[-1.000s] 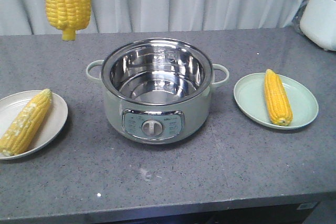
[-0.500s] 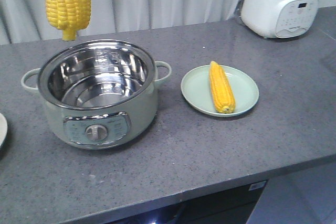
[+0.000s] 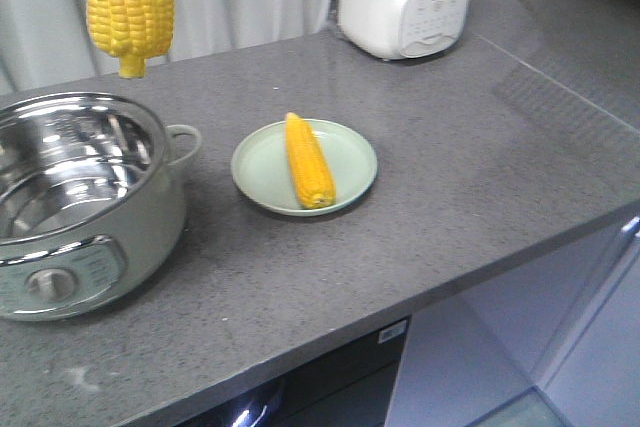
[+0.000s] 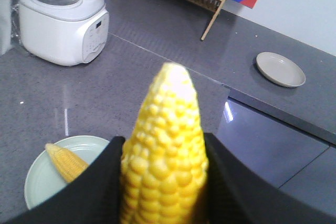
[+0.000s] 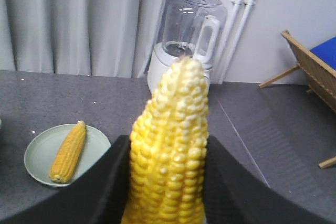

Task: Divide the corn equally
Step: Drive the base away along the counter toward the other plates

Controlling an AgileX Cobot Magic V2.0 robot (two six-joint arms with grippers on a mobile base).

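Item: left gripper (image 4: 163, 145), black padded jaws closed partway round the thick lower body of a bright yellow husked corn cob (image 4: 165, 103), tapered tip pointing away from the wrist; fingers (image 4: 100, 187) press both flanks. Item: right gripper (image 5: 168, 142), likewise clamped on a second yellow cob (image 5: 176, 93), tip outward, a pad flush on either side. Item: third cob (image 5: 68, 150), lying flat on a round pale green plate (image 5: 37, 156), down and to the left of each gripper, well apart from both. Item: hanging cob (image 3: 128, 2), stem end down, at the upper left of the front view, holder out of frame; which arm carries it cannot be told. Item: shiny steel electric pot with sage-green casing (image 3: 150, 227), just beside the green plate, no corn in the part of its bowl that shows. Item: white blender base with clear jug (image 5: 189, 35), beyond the plate, ahead of the right gripper. Item: beige plate (image 4: 280, 69), far ahead and to the right of the left gripper. Handling, by judgement: cobs stiff, fairly weighty, round and tapering, so inclined to roll once set down and to squirt forward if pinched near the tip; kernel rows give tooth yet bruise under hard pressure. Best hold: across the broad middle or stem half, as both are gripped now, moderate squeeze, then laid lengthwise within a plate's rim
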